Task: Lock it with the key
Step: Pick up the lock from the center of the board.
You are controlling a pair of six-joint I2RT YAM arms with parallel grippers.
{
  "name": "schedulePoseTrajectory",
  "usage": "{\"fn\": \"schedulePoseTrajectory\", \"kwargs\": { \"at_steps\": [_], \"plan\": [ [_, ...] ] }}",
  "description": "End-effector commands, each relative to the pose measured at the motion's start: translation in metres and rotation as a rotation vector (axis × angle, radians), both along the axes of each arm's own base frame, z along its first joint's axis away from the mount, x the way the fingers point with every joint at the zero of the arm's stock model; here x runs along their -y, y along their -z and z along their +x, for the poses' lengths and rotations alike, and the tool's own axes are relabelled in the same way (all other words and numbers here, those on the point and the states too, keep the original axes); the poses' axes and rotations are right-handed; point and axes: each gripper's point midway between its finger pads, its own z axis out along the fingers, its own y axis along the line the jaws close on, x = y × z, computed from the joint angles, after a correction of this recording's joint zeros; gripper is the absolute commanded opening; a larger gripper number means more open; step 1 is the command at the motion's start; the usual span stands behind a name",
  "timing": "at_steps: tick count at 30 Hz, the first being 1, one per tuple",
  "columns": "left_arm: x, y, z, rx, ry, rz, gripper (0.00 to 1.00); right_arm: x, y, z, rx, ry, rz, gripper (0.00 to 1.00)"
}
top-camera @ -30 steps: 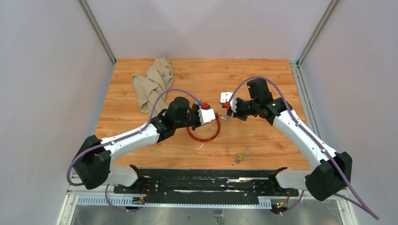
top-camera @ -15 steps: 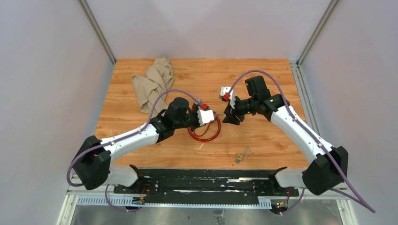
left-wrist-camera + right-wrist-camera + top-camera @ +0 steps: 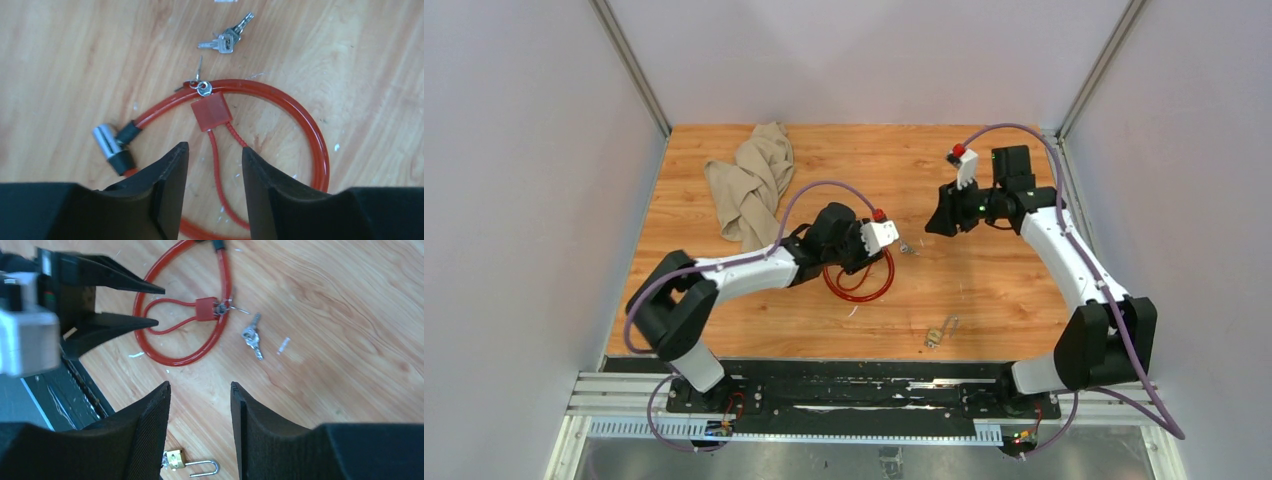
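Observation:
The key lies loose on the wood as a small silver bunch on a ring, also seen in the left wrist view and the right wrist view. Beside it lies the red cable lock, a loop with a silver and black end and a thin red loop with a tag. My left gripper hangs open just over the thin loop, holding nothing. My right gripper is open and empty, raised well to the right of the key.
A beige cloth is bunched at the back left. A small brass padlock with its shackle open lies near the front edge, also visible in the right wrist view. The black rail runs along the near side.
Both grippers have opened. The right one let go of the key and drew back up to the right. The key now lies on the wood. The left arm's elbow swung inward.

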Motion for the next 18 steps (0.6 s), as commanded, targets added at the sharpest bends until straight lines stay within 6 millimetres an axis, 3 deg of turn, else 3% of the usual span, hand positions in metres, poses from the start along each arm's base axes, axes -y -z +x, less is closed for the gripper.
{"fn": "schedulePoseTrajectory", "kwargs": {
  "at_steps": [1, 6, 18],
  "plan": [
    [0.01, 0.023, 0.02, -0.124, -0.127, 0.027, 0.55, 0.018, -0.01, 0.009, -0.057, 0.147, 0.072, 0.48],
    [0.019, 0.051, 0.033, -0.232, -0.2, 0.096, 0.65, 0.021, -0.014, 0.004, -0.039, 0.141, 0.089, 0.48],
    [0.03, 0.084, 0.034, -0.322, -0.211, 0.137, 0.66, 0.029, -0.014, 0.006, -0.024, 0.174, 0.085, 0.48]
  ]
}}
